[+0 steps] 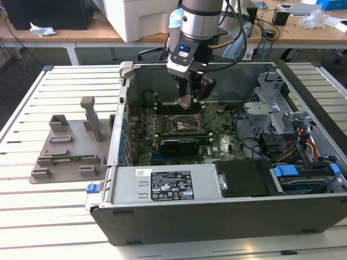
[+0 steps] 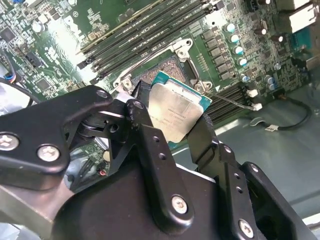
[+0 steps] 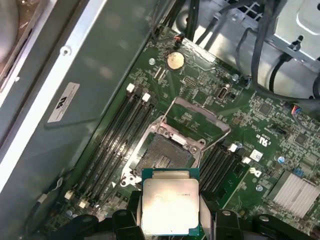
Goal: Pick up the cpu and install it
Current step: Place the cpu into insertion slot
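Note:
My gripper (image 1: 190,101) hangs inside the open computer case, shut on the cpu (image 1: 186,102), a small flat silvery chip. In both wrist views the cpu (image 2: 176,112) (image 3: 170,202) sits between the black fingers (image 2: 145,132), held by its edges with its metal top showing. It hovers a little above the green motherboard (image 1: 219,142), close over the open square socket (image 3: 162,156), whose metal load plate (image 3: 195,120) is flipped up. The socket (image 2: 162,75) lies just past the chip's edge. In the exterior view the socket (image 1: 182,125) is right below the fingers.
Rows of black memory slots (image 3: 117,135) flank the socket. A long black expansion card (image 1: 179,144) lies in front of it. A grey plastic holder (image 1: 70,146) stands on the slatted table at the exterior view's left. Drive cages and cables (image 1: 287,135) fill the case's right side.

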Available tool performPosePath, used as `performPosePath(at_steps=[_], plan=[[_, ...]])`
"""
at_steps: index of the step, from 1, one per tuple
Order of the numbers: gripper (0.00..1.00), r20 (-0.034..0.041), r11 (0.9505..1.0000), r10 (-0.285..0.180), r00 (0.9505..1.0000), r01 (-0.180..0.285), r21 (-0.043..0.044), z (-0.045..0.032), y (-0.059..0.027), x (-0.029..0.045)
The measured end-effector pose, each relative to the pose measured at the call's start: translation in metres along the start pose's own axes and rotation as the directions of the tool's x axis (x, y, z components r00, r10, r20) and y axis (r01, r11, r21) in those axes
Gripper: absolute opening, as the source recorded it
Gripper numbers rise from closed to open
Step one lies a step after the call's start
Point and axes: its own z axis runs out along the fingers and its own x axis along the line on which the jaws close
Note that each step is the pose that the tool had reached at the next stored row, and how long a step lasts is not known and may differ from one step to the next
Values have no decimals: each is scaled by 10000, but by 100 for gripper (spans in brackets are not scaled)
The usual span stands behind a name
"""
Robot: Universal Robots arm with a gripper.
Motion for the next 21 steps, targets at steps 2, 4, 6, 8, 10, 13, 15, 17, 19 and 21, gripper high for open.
performPosePath(at_steps=[2,4,6,8,10,13,15,17,19,21], plan=[[55,-15,9997,247,9997,-247,-1,0,0,0],[55,-25,9991,424,9991,-424,-2,0,0,0],[55,-45,9972,748,9972,-748,-3,0,0,0],[55,-58,9953,972,9952,-972,-3,0,0,0],[55,-71,9927,1206,9927,-1206,-3,0,0,0],[55,-88,9886,1503,9886,-1503,-2,0,0,0],[55,-102,9847,1740,9847,-1740,0,0,0,0],[55,-115,9808,1951,9807,-1951,0,0,0,0],[55,-125,9770,2132,9769,-2132,2,0,0,0],[55,-135,9734,2289,9733,-2290,2,1,0,0]])
